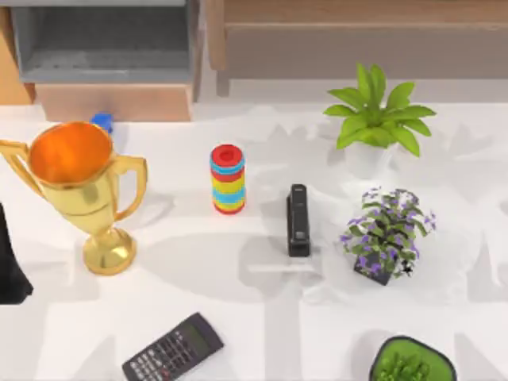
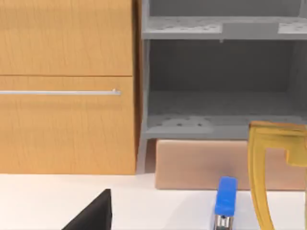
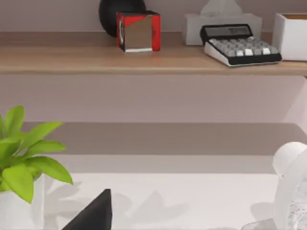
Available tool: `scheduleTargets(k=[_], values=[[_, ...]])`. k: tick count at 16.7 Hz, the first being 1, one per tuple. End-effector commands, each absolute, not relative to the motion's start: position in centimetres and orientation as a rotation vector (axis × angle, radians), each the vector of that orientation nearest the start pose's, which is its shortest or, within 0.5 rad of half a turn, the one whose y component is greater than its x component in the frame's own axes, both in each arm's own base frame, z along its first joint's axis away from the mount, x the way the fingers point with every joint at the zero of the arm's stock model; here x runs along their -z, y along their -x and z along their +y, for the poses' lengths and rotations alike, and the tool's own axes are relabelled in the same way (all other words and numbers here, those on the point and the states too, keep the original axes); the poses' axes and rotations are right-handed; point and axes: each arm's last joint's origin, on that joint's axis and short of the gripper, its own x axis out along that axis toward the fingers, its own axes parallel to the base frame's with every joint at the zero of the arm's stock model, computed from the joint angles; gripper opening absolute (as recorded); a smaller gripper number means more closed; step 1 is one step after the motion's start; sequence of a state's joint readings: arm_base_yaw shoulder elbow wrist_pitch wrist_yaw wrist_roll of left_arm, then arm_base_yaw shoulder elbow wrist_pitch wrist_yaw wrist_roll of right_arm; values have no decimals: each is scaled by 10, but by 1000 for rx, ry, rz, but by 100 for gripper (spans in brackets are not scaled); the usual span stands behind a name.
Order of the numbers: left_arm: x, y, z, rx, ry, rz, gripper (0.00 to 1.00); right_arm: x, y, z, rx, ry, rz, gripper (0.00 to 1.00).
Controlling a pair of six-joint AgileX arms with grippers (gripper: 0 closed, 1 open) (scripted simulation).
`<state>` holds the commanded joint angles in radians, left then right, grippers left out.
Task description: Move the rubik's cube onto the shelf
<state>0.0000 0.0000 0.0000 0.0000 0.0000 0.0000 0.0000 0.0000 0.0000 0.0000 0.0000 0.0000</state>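
**Top view: crowded table, the rubik's cube's place unclear**

Top view has the shelf [image 1: 357,12] along the back right, with a grey-lined box compartment [image 1: 103,40] at the back left. On the white table [image 1: 262,333] stand a gold trophy [image 1: 79,190], a small blue object [image 1: 101,122] just behind it, a ring stack [image 1: 228,179] of red, blue and yellow, a black stapler [image 1: 298,221], a purple-flowered plant [image 1: 385,234], a green leafy plant [image 1: 377,115], a dark calculator [image 1: 173,349] and a green-filled pot [image 1: 411,361] at the front right. Our left arm [image 1: 9,262] sits dark at the left edge.

Left wrist view faces the compartment beside a wooden drawer front [image 2: 67,91]; the blue object and the trophy's handle stand before it. A dark wedge of the left gripper [image 2: 93,215] intrudes. We cannot tell if it is open or closed.

Right wrist view looks at the shelf, which carries a red-edged block [image 3: 138,31], a tissue box [image 3: 223,21], a grey-keyed calculator [image 3: 240,45] and a white box [image 3: 290,33]. The right gripper [image 3: 93,215] shows as a dark wedge, state unclear. We cannot tell where the rubik's cube lies, and no writing is legible.
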Motion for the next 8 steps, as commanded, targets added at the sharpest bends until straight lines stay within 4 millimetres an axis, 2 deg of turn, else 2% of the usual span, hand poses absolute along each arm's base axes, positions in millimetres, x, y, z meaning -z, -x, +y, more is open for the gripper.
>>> scheduleTargets(k=[4,8], values=[[-163,-107,0,-6,-19,3,100,-160,-106,-1,0,0,0,100],[-182,-116,4,-27,-134,18,100,-160,-106,-1,0,0,0,100]])
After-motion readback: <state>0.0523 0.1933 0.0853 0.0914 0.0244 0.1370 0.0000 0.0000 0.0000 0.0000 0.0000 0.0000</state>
